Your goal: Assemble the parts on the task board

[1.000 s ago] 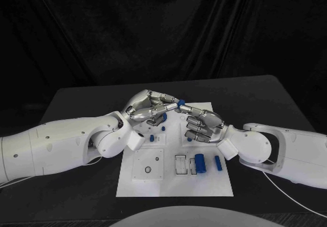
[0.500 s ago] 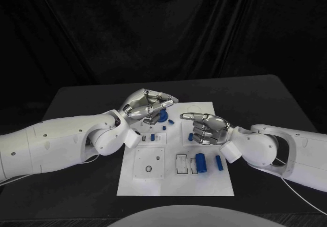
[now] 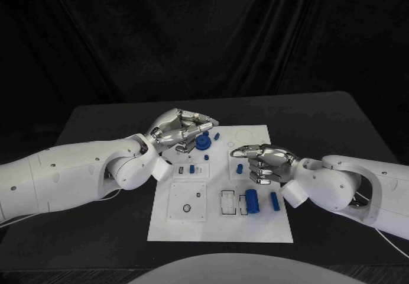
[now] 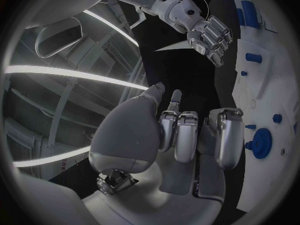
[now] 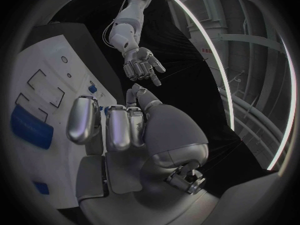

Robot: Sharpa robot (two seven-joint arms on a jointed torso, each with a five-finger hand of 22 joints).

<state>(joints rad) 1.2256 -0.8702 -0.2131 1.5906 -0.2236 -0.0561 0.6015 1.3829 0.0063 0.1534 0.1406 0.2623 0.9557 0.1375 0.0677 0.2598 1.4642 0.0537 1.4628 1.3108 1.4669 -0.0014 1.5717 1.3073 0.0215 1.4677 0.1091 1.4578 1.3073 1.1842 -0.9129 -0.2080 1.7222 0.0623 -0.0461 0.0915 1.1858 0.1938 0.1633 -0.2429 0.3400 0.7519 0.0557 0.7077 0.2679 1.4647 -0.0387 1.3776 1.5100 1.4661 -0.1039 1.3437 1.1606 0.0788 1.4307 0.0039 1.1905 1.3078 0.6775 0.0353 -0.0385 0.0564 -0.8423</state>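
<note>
- Head view gives you the task board (image 3: 256,228), a white rigid plate lying flat in the middle of the table (image 3: 94,121); I think it needs no grip.
- Left hand (image 3: 179,131) hovers over the board's far left corner and right hand (image 3: 263,161) over its right side, both with fingers curled in and nothing held.
- Large blue cylinder (image 3: 250,203) lies near the front; it looks hard and smooth, so take it across the middle.
- Blue round disc (image 3: 203,142) sits just beside the left hand; it seems light, so pinch its rim.
</note>
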